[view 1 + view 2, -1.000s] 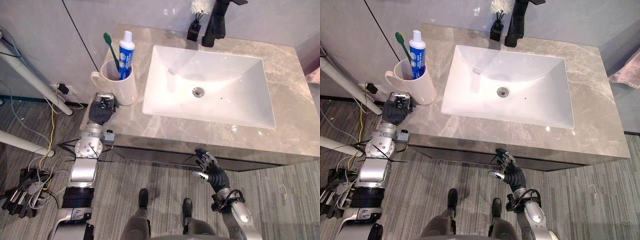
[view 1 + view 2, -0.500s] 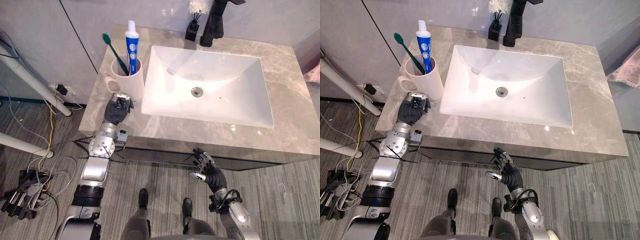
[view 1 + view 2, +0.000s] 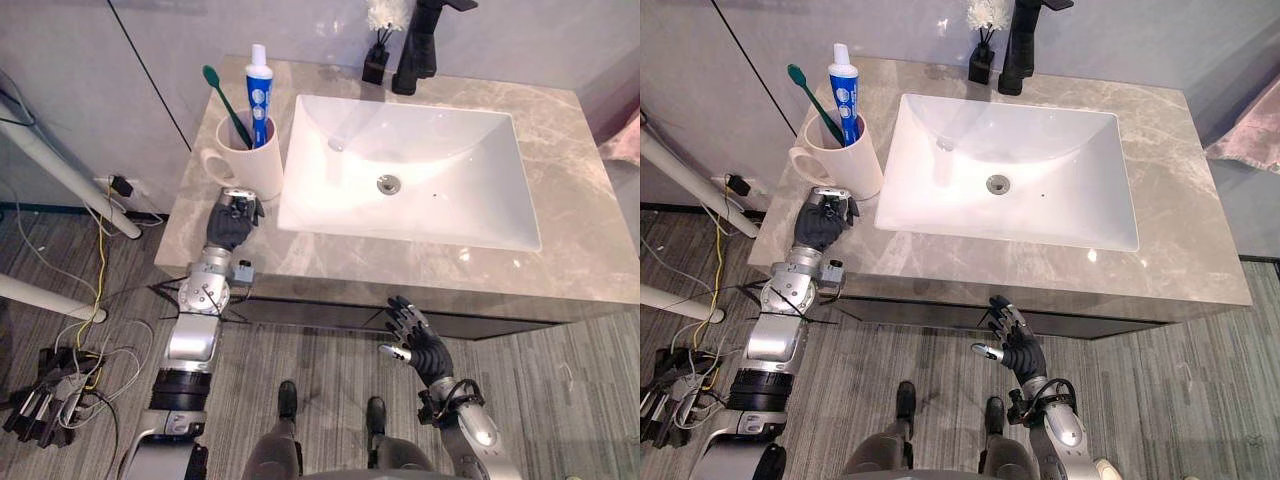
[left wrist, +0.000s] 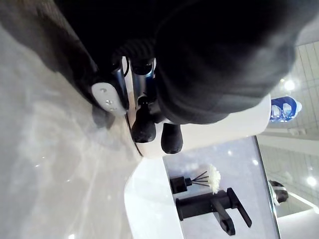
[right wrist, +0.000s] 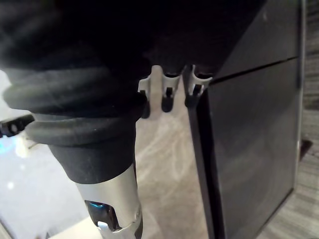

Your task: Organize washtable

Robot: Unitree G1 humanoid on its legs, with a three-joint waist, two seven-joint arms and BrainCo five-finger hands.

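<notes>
Counter: grey marbled top, with the sink set in it.
Sink: white rectangular basin, drain near its middle.
Cup: white, upright on the counter just beside the sink's left rim, handle turned away from the sink.
Toothbrush: green, standing in the cup and leaning away from the sink.
Toothpaste: blue and white tube, cap up, in the cup on the side nearer the sink.
Faucet: black, at the sink's far rim.
Diffuser: small black bottle with sticks and a white tuft, left of the faucet behind the sink's far rim.
Left hand: on the counter left of the sink's near left corner, in front of the cup. Its fingers are curled, with the dark fingertips against the cup's lower wall.
Right hand: low, before the dark cabinet front under the sink. Its fingers are spread and it holds nothing.
</notes>
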